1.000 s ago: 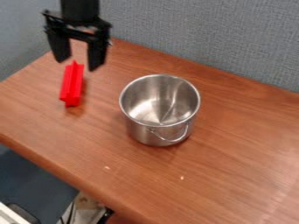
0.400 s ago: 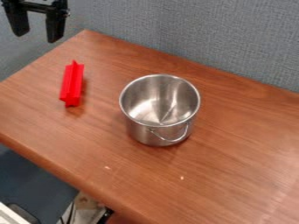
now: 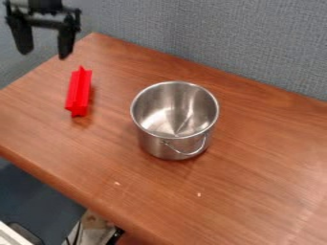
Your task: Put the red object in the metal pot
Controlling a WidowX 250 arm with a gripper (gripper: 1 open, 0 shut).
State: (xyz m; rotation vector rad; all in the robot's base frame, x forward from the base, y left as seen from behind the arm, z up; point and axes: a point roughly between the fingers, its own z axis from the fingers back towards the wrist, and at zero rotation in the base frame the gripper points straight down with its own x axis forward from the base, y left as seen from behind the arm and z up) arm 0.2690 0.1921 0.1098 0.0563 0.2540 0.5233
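At the far left of the view, toward ten o'clock from the middle of the wooden table (image 3: 243,182), a black gripper (image 3: 42,42) hangs in front of the grey-blue wall (image 3: 217,38). Its two dark fingers (image 3: 68,40) point downward with a clear gap between them, so the jaws stand spread, and nothing sits in that gap. The gripper hovers over the table's far left corner, apart from everything on the surface.

Just below it, at about five o'clock from the gripper, the red object (image 3: 79,92) lies flat on the brown tabletop. It is a long, narrow bright red block, its length running from roughly one o'clock down to seven o'clock. It touches only the table and is well clear of the fingers.

To the right, at about four o'clock from the red block, the metal pot (image 3: 175,119) stands upright near the table's centre. It is round and shiny with straight sides, open at the top, and its inside is bare steel. A thin wire handle shows on the side facing six o'clock. Block and pot are near each other but apart.
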